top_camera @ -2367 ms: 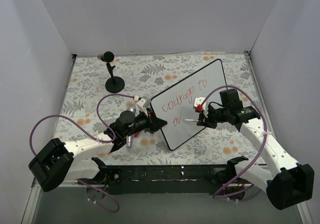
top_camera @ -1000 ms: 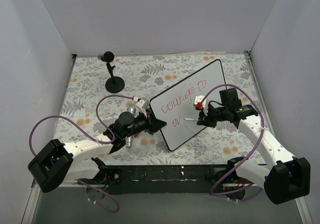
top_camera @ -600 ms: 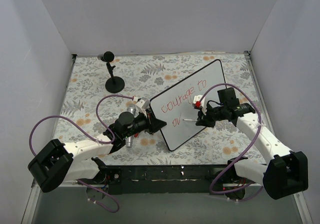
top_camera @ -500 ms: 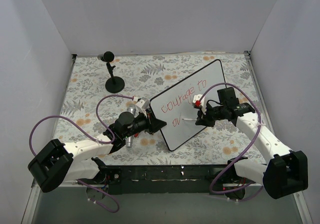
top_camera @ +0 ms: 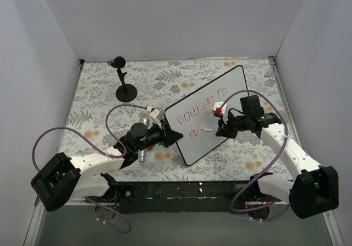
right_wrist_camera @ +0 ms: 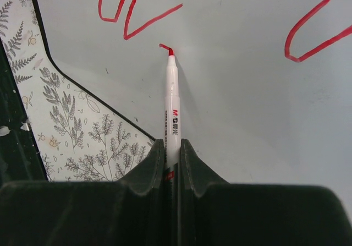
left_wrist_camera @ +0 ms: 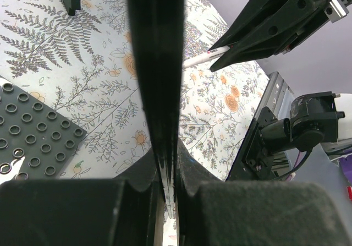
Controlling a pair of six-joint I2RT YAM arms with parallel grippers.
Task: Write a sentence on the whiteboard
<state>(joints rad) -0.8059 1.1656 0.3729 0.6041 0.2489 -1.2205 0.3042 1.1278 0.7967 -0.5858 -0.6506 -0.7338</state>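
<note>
Right hand (right_wrist_camera: 172, 146) clamped on marker (right_wrist_camera: 171, 100), tip touching whiteboard (top_camera: 231, 86) at 2 to 3 o'clock of "ov", placed to extend sentence (top_camera: 204, 105). Left hand (left_wrist_camera: 165, 171) pinched shut on board's 9 o'clock edge, likely bracing against pen pressure. Board sits toward 3 o'clock on surface (top_camera: 99, 103).

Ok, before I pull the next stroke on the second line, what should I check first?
1. Right gripper shut on the marker: ok.
2. Marker tip touching the whiteboard, with a short red mark at the tip: ok.
3. Left gripper clamped on the whiteboard's black edge: ok.
4. Sentence complete: not ok. The second line reads only "ov".
5. Marker straight in the jaws, in line with the fingers: ok.
6. Ink left in the marker: cannot tell.
</note>
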